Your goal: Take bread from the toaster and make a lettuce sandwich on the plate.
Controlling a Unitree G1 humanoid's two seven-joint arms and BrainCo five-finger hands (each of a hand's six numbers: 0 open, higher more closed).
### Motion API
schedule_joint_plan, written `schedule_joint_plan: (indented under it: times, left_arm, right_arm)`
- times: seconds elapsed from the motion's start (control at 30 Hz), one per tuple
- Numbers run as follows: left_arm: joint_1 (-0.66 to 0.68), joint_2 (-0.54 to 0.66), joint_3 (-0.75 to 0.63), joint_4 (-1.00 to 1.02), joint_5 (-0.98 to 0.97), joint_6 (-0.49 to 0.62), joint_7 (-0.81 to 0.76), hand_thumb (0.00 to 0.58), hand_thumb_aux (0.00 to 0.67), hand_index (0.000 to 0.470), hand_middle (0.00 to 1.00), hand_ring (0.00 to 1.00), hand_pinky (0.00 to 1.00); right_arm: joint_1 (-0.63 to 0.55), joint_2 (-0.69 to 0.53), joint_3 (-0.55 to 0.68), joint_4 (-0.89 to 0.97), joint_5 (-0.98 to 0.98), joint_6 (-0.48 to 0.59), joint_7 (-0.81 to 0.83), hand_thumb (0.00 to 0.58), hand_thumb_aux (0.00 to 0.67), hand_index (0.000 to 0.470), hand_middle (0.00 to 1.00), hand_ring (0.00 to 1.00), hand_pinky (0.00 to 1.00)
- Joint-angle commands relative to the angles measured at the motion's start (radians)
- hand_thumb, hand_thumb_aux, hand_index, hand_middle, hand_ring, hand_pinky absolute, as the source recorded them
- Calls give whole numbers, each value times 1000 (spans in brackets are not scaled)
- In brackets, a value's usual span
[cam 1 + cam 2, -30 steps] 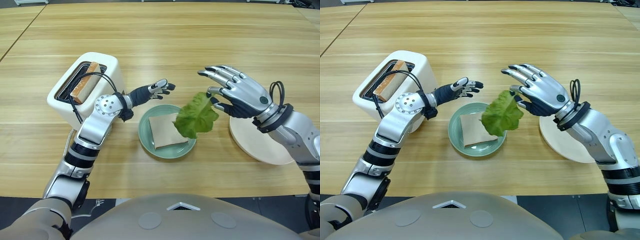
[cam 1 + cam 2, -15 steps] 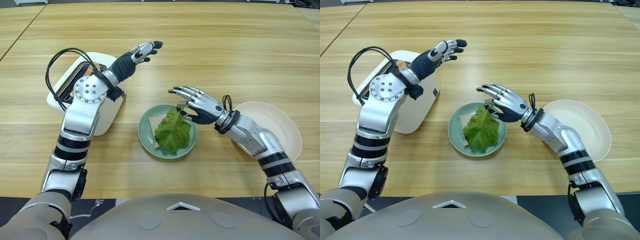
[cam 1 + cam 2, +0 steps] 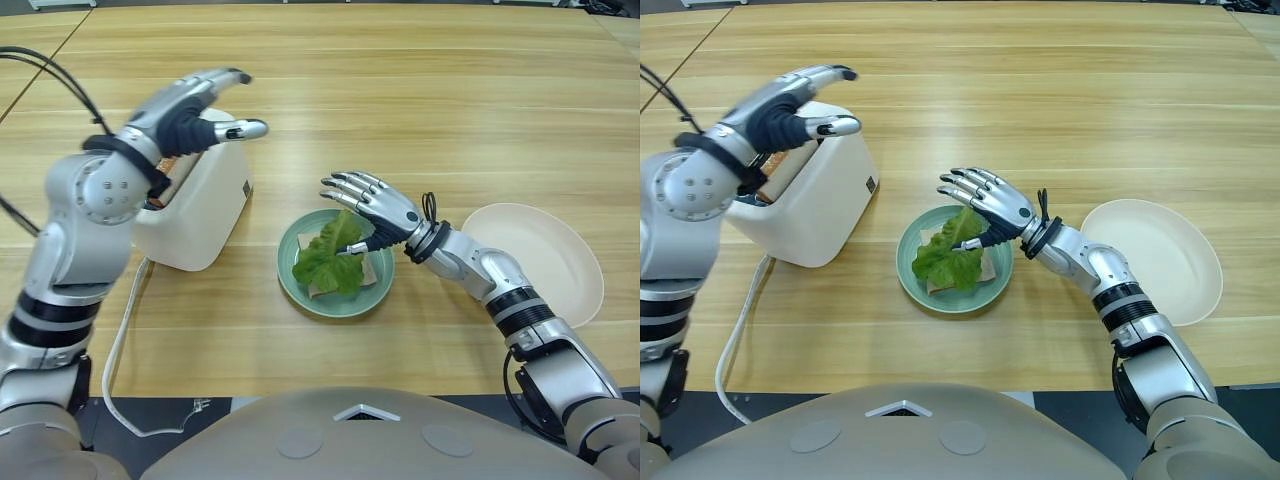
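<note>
The white toaster (image 3: 200,205) stands at the left with a brown bread slice (image 3: 790,166) in its slot. My left hand (image 3: 195,105) hovers over the toaster top, fingers extended and holding nothing. On the green plate (image 3: 292,292) lies a bread slice (image 3: 373,271) with a lettuce leaf (image 3: 325,264) spread on top. My right hand (image 3: 378,205) is just above the plate's far right side, fingers spread, thumb tip over the leaf's middle.
A cream-coloured plate (image 3: 550,262) sits at the right, beside my right forearm. The toaster's white cable (image 3: 118,345) runs down to the table's near edge. Bare wooden table stretches beyond the plates.
The right hand has lowered the lettuce onto the bread and spread its fingers. The left hand has swung left and back, from right of the toaster to over its top.
</note>
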Motion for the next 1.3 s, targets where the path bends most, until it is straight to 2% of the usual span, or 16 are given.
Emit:
schedule_joint_plan:
  times: [0.03, 0.17, 0.33, 0.37, 0.4, 0.43, 0.47, 0.5, 0.53, 0.73, 0.87, 1.0, 1.13, 1.3]
  left_arm:
    - [87, 89, 47, 56, 79, -14, -25, 0, 0, 0, 0, 0, 0]
    - [118, 124, 51, 112, 150, -10, -21, 0, 0, 0, 0, 0, 0]
    - [120, 124, -5, 180, 209, -12, -57, 0, 0, 0, 0, 0, 0]
    - [123, 119, -19, 183, 210, -18, -69, 294, 200, 140, 0, 0, 0]
    - [122, 112, -28, 184, 208, -26, -75, 485, 399, 280, 0, 0, 0]
    - [121, 106, -32, 183, 204, -30, -81, 541, 497, 348, 0, 0, 0]
    - [119, 103, -34, 182, 201, -34, -84, 569, 578, 405, 0, 0, 0]
    - [117, 100, -34, 183, 197, -39, -87, 580, 657, 461, 0, 0, 0]
    - [116, 95, -32, 181, 192, -44, -87, 580, 670, 470, 0, 0, 0]
    - [47, 41, 19, 175, 152, -67, -32, 580, 670, 470, 0, 0, 0]
    - [-95, -73, 142, 93, 25, -63, 72, 580, 670, 470, 0, 0, 0]
    - [-132, -146, 205, 24, -116, -41, 63, 580, 670, 470, 0, 0, 0]
    - [-121, -201, 171, 10, -261, -20, -4, 580, 670, 470, 0, 0, 0]
    - [-121, -325, 26, 112, -447, 8, -115, 580, 670, 470, 0, 0, 0]
  right_arm:
    - [6, -6, -39, -39, 39, 16, -16, 0, 0, 0, 0, 0, 0]
    - [19, -13, -47, -64, 46, 23, -18, 0, 0, 0, 0, 0, 0]
    - [27, -21, -46, -76, 48, 24, -20, 0, 0, 0, 0, 0, 0]
    - [29, -23, -48, -80, 50, 25, -19, 0, 0, 0, 0, 0, 0]
    - [29, -25, -49, -80, 51, 25, -21, 0, 0, 0, 0, 0, 0]
    - [30, -27, -51, -80, 52, 25, -22, 0, 0, 0, 0, 0, 0]
    - [31, -29, -53, -82, 53, 26, -22, 0, 0, 0, 0, 0, 0]
    - [32, -30, -55, -82, 53, 27, -23, 0, 0, 0, 0, 0, 0]
    - [32, -30, -55, -83, 53, 27, -23, 0, 0, 0, 0, 0, 0]
    - [40, -32, -65, -92, 52, 34, -25, 0, 0, 0, 0, 0, 0]
    - [39, -34, -73, -95, 54, 37, -31, 0, 0, 0, 0, 0, 0]
    - [27, -32, -77, -88, 58, 40, -33, 0, 0, 0, 0, 0, 0]
    - [11, -29, -90, -75, 75, 44, -34, 0, 0, 0, 0, 0, 0]
    - [-5, -36, -151, -60, 152, 54, -26, 0, 0, 0, 0, 0, 0]
